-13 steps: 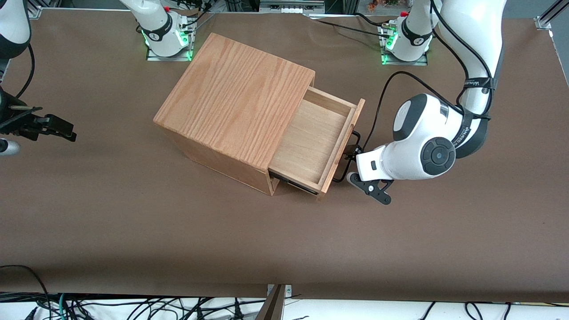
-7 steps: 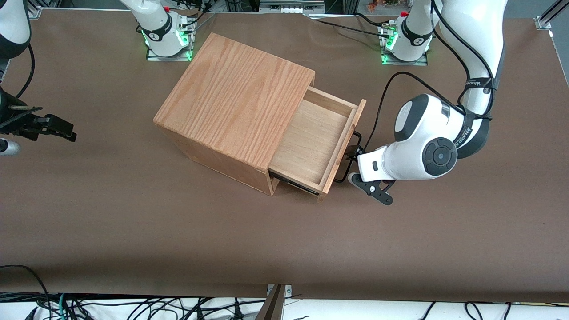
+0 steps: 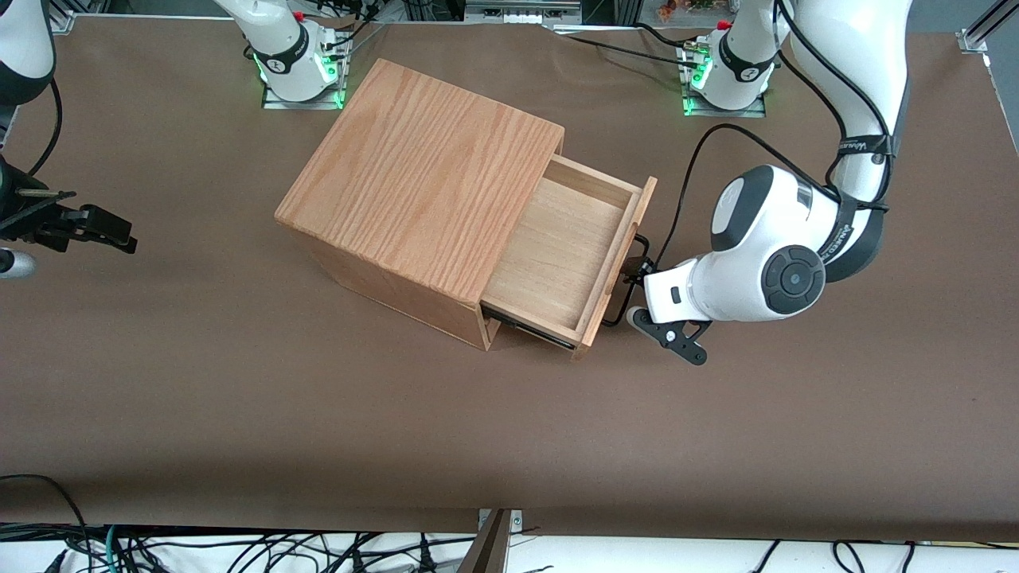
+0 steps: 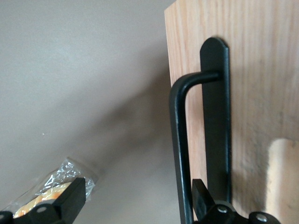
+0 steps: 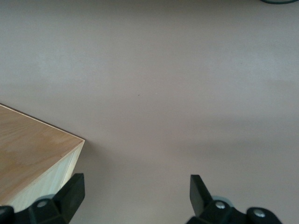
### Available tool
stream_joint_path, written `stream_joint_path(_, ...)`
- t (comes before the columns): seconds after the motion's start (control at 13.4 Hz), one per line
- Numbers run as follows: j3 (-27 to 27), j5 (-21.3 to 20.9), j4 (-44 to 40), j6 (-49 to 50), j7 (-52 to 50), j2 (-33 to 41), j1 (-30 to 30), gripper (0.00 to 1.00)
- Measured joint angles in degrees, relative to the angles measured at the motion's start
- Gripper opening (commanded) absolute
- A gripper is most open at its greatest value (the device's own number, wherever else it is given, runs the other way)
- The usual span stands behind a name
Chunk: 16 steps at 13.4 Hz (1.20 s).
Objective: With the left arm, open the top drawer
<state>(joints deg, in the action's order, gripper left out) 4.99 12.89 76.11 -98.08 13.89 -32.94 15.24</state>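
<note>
Your shallow light-wood top drawer (image 3: 561, 251) stands pulled well out of the big oak-grain cabinet box (image 3: 422, 191), with your small black two-finger gripper (image 3: 635, 274) at its handle.

Look at the front view: the drawer juts from the cabinet's front toward about 4 o'clock, toward the working arm's end of the brown counter (image 3: 239, 414), its pale inner floor bare. Your glossy white left arm (image 3: 764, 255) reaches in from that end, and the gripper sits just in front of the drawer's front panel. In the left wrist view the jaws stand apart. One finger (image 4: 205, 205) lies between the long thin black metal bar handle (image 4: 180, 140) and the panel, and the other (image 4: 70, 200) is well clear over the counter, so the bar sits between them unclamped.
</note>
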Motion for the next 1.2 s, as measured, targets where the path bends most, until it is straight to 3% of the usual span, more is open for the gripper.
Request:
stream_joint_path(0.3, -0.01, 2.67, -0.04, 2.29, 0.00, 2.65, -0.10, 1.00)
stream_joint_path(0.6, -1.78, 2.44, -0.33, 4.51, 0.00, 7.14, -0.83, 1.00)
stream_joint_path(0.97, -2.72, -4.90, -0.35, 6.58, -0.99, 13.57, -5.61, 1.00)
stream_joint_path(1.2, -2.75, -6.64, -0.36, 10.55, -8.02, 16.94, -6.03, 1.00)
